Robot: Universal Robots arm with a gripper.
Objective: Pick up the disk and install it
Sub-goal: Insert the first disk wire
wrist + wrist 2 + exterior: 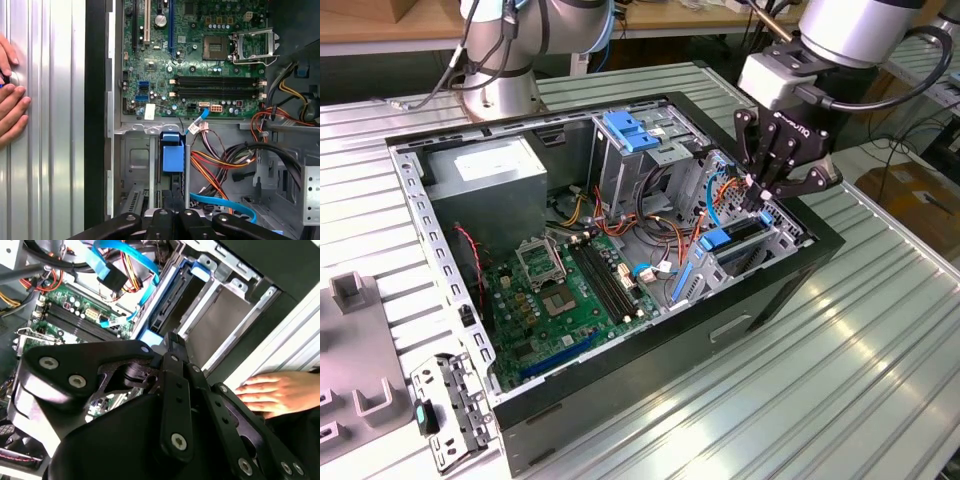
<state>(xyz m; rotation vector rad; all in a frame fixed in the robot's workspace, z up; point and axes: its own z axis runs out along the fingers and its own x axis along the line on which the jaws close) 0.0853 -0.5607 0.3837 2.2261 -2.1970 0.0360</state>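
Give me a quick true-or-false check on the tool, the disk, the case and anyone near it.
1. The tool hangs over the case's drive bay. True.
2. A hand rests on the table beside the case. True.
3. The disk lies on the table. False: it sits in the drive bay, its blue rail showing.
4. The case is closed. False: it is open, with the motherboard exposed.
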